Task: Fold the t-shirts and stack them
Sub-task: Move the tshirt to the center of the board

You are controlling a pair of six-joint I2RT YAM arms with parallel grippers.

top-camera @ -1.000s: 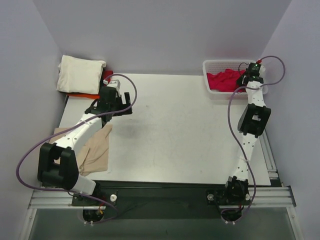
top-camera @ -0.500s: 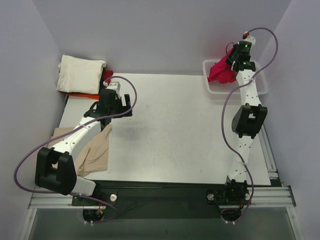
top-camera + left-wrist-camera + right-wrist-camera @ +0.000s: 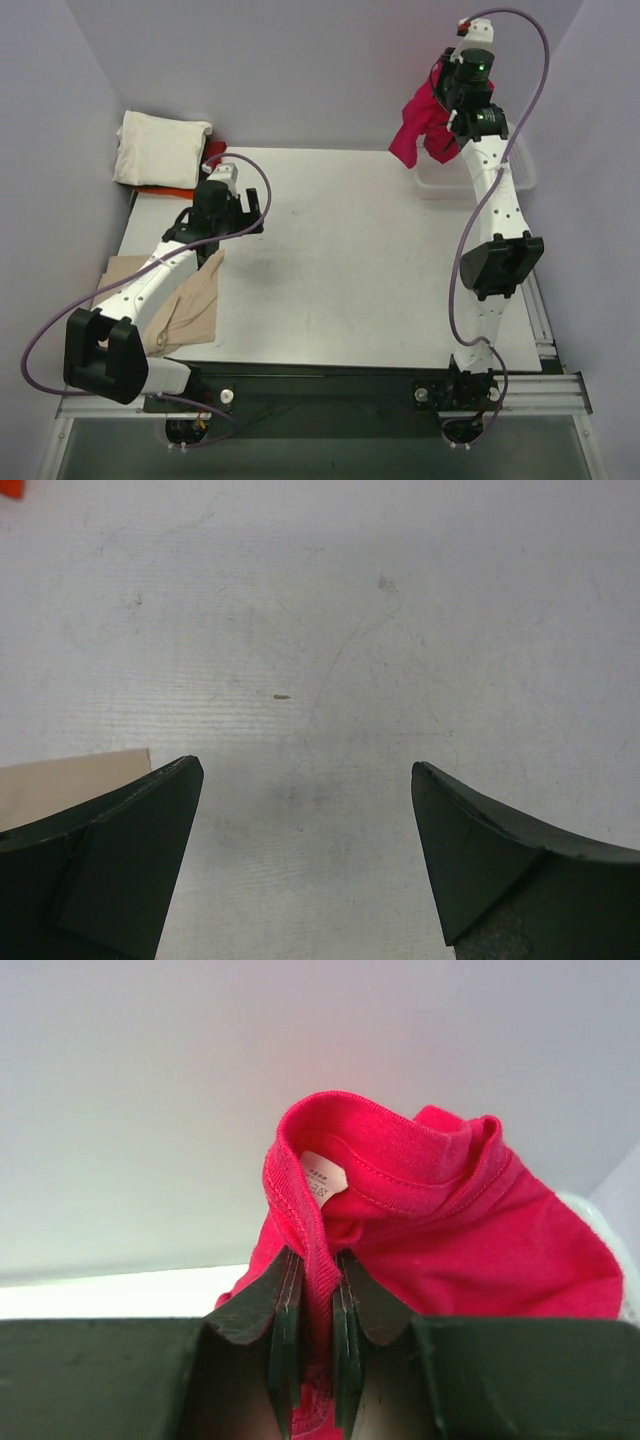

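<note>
My right gripper (image 3: pixel 445 105) is raised high at the back right, shut on the collar of the crimson-red t-shirt (image 3: pixel 415 130), which hangs from it above the basket. In the right wrist view the ribbed collar (image 3: pixel 320 1260) is pinched between the fingers, and a white label (image 3: pixel 323 1175) shows above. A cream-white folded t-shirt (image 3: pixel 158 148) lies at the back left on an orange-red one (image 3: pixel 165 189). A tan-beige t-shirt (image 3: pixel 185 305) lies spread at the left front. My left gripper (image 3: pixel 252 208) hovers open over bare table (image 3: pixel 320 660), its fingertips (image 3: pixel 170 790) wide apart.
The white plastic basket (image 3: pixel 500 180) sits at the back right corner, mostly behind the right arm. Grey walls enclose the table on the left, back and right. A corner of tan cloth (image 3: pixel 70 780) shows beside the left finger.
The right gripper has lifted the crimson-red t-shirt up out of the basket and a little to the left. The left arm has shifted only slightly.
</note>
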